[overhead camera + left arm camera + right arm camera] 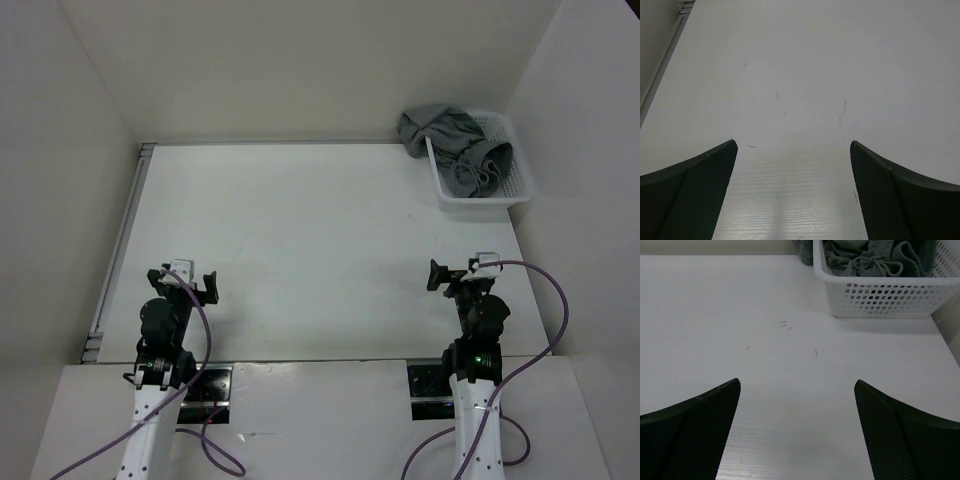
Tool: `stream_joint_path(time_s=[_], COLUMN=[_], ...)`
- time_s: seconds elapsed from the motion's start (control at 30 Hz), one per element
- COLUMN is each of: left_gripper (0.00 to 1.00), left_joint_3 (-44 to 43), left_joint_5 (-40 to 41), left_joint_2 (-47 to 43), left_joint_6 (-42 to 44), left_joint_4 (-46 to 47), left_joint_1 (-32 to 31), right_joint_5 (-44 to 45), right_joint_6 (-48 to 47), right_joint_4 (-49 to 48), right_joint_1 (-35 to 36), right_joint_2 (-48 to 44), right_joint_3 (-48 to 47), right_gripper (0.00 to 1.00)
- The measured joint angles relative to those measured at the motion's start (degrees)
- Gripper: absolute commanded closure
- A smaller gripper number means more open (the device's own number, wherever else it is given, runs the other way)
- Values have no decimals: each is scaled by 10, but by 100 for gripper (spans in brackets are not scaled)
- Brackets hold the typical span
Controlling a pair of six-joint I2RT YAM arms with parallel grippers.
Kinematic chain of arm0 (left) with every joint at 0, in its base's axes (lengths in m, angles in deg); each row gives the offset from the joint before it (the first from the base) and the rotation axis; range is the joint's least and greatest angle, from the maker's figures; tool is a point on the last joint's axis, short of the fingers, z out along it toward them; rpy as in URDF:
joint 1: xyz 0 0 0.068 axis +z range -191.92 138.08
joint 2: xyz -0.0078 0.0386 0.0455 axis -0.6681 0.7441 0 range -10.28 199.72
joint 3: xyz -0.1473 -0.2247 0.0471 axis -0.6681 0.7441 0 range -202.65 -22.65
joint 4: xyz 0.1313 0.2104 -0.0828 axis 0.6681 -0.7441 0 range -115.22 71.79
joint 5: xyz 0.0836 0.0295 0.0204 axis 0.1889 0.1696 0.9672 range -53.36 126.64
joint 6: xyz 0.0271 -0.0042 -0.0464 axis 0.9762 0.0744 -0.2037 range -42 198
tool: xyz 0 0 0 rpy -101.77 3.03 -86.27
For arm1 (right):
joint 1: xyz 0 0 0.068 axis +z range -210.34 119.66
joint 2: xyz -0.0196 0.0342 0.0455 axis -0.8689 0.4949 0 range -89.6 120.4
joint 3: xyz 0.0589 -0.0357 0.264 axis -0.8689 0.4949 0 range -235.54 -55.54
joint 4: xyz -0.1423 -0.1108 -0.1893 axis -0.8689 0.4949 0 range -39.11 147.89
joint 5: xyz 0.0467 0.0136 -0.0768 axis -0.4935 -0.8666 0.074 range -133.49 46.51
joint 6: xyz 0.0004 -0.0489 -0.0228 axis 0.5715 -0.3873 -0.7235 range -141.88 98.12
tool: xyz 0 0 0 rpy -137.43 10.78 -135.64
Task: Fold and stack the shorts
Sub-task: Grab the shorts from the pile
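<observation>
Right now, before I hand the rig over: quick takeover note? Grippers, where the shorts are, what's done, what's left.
Left gripper: open, empty, over bare table near its base.
Right gripper: open, empty, near its base, pointed toward the basket.
Shorts: crumpled in the white basket at the table's far right corner, with part spilling over the basket's far left rim and the drawstring on top.
Done: nothing yet; the shorts are not folded or stacked.
Left: pull the shorts out, spread them on the table, fold, stack.
</observation>
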Motion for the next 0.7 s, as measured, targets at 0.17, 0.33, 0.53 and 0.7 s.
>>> stream_joint_path(time_s=[0.17,0.33,0.53,0.7], left_gripper=[0,0,0,0], left_joint_3=[0,0,-7,-16], left_joint_5=[0,-65,-322,-327], left_joint_2=[0,0,-2,25], left_joint_6=[0,0,0,0], left_joint_4=[0,1,-66,30], left_joint_1=[0,0,-5,-7], right_joint_5=[0,-51,-344,-379], right_joint_6=[0,-41,-578,-786], right_joint_4=[0,-2,21,-56], right_joint_1=[0,0,23,62], right_joint_2=[0,0,0,2], right_joint_3=[0,0,0,1], right_gripper=[1,0,0,0])
